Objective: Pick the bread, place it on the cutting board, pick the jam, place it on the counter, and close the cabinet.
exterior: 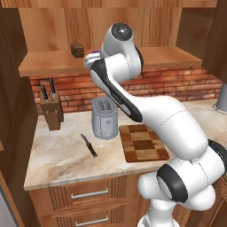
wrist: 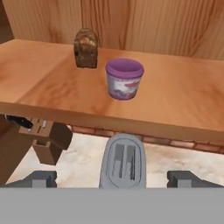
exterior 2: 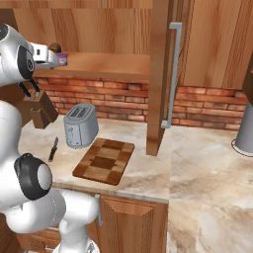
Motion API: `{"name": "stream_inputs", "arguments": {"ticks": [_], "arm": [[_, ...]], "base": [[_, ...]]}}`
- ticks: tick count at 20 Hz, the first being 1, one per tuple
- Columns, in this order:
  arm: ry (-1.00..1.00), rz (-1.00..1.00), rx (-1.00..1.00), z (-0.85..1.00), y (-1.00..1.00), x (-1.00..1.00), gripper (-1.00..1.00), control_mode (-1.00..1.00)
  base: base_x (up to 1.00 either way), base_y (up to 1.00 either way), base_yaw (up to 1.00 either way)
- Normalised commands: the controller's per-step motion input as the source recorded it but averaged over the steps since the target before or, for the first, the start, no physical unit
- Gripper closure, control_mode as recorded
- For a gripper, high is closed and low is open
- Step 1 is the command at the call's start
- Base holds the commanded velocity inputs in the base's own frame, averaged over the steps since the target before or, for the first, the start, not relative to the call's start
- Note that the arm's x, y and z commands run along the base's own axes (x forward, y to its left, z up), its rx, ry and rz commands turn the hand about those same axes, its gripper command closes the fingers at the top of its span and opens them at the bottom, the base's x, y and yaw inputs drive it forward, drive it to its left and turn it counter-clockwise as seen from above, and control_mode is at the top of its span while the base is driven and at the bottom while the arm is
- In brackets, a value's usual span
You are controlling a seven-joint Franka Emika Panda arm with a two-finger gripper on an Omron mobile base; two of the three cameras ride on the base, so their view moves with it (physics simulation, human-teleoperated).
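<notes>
On the open wooden cabinet shelf (wrist: 175,100) sat the small dark brown crusty bread chunk (wrist: 86,48), and just in front of it, apart, the squat purple jam jar (wrist: 124,79). Facing them, the two-finger gripper (wrist: 112,178) hung level with the shelf edge, fingers spread wide, holding nothing! Down on the beige marbled counter (exterior: 57,153), the patchwork wooden cutting board (exterior: 142,142) lay bare beside the grey toaster (exterior: 104,118).

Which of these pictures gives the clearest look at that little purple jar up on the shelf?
The hand view: the jam stands whole and unblocked on the cabinet shelf, right of the bread. In the left base view the arm hides all but a purple sliver; in the right base view it is small and partly covered.
</notes>
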Motion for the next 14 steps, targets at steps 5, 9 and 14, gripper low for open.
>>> {"name": "stream_inputs", "arguments": {"ticks": [5,9,14], "arm": [[0.00,0.00,0.00,-0.02,0.00,0.37,-1.00,-1.00],[0.00,0.00,0.00,0.00,0.00,0.41,-1.00,-1.00],[0.00,0.00,0.00,0.00,0.00,0.44,-1.00,-1.00]], "base": [[0.00,0.00,0.00],[0.00,0.00,0.00],[0.00,0.00,0.00]]}}
